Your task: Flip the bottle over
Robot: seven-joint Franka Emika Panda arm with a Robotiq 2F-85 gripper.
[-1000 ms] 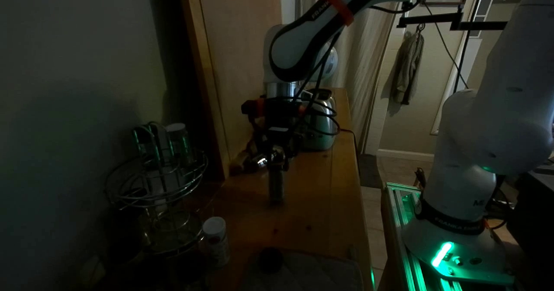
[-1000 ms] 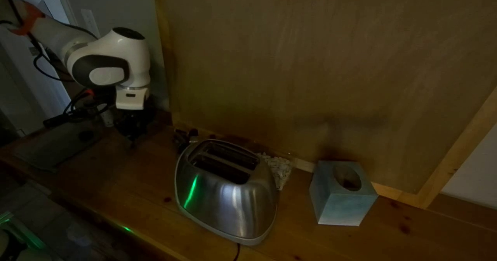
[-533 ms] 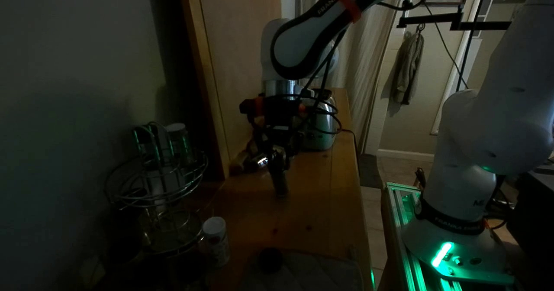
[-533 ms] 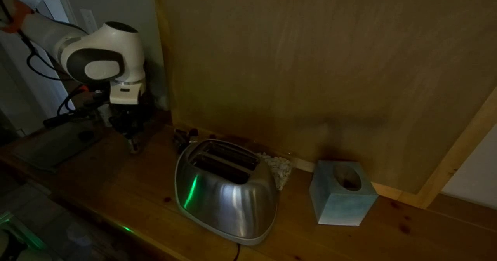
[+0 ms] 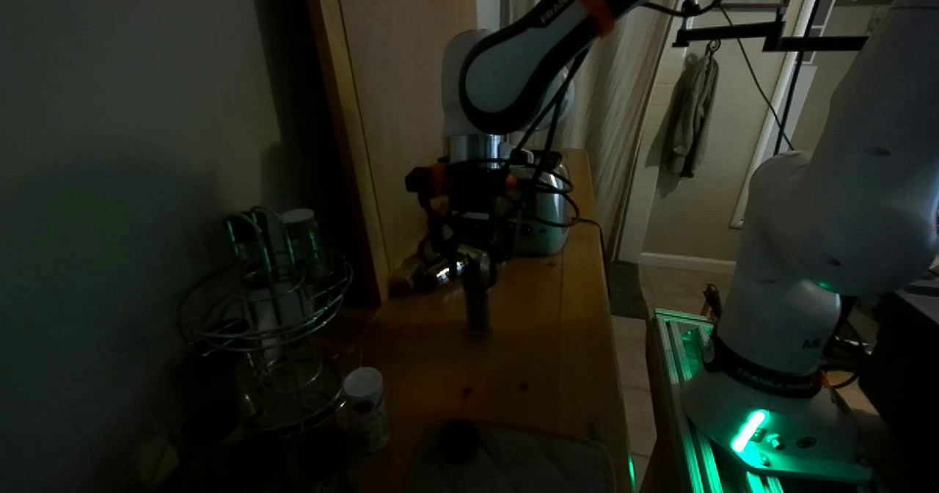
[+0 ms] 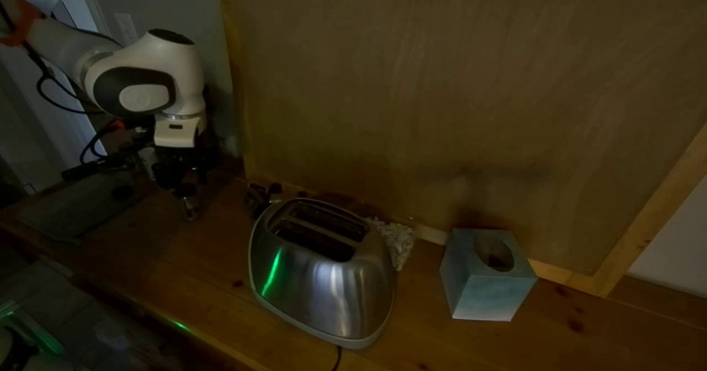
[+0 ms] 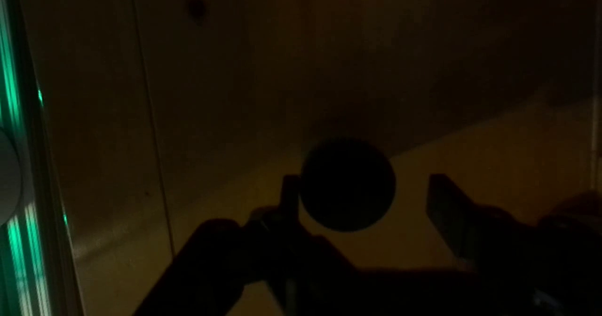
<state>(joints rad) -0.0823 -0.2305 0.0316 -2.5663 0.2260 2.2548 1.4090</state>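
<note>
- In the wrist view, my gripper (image 7: 364, 184) has its jaws parted, and I see nothing pinched in them. The bottle (image 7: 348, 184) shows end-on as a dark disc between my fingers. The finger on the left meets the disc's edge in this view, though I can't tell whether they touch; a strip of bare counter (image 7: 412, 203) separates it from the finger on the right.
- In an exterior view, the bottle (image 6: 189, 210) is just below my jaws on the left, well apart from the toaster (image 6: 326, 282). The tissue box (image 6: 489, 277) is farther right, out of my way.
- In an exterior view, the bottle (image 5: 478, 311) looks to stand upright on the counter, with the toaster on the far side and a white-topped jar (image 5: 367, 410) nearer, to the left. It is too dark to tell which end is up.
- My judgement of the step: with jaws loose around a standing bottle, I am either taking hold or letting go. I lean to letting go, the flip near its end.
- If so, the next move calls for rising straight up without the left finger dragging the bottle over. If the wrong end is up, I should centre and squeeze instead.
</note>
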